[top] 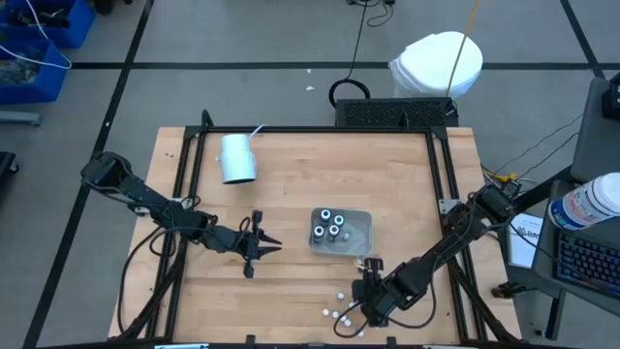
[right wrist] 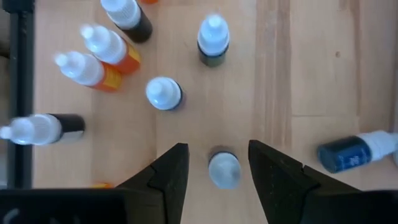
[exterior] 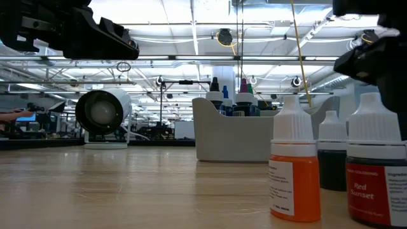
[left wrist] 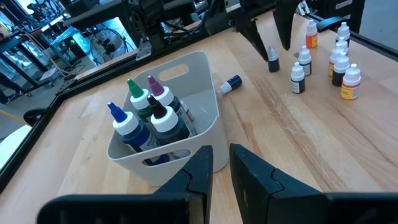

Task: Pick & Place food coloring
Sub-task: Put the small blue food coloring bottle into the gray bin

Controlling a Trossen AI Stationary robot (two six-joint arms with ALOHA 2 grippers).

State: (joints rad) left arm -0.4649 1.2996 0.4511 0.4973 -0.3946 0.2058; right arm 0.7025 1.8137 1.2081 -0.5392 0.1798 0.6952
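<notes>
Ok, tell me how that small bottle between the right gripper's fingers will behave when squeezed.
The bottle stands upright, narrow and tall, so it probably tips if one finger of the right gripper touches first. Its tapering cap looks slippery. It seems light and rigid.

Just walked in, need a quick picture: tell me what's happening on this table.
The right tool hangs open over a small upright bottle among the loose food coloring bottles near the table's front edge. Four bottles already stand in the grey tray. The left tool waits beside the tray, empty.
</notes>
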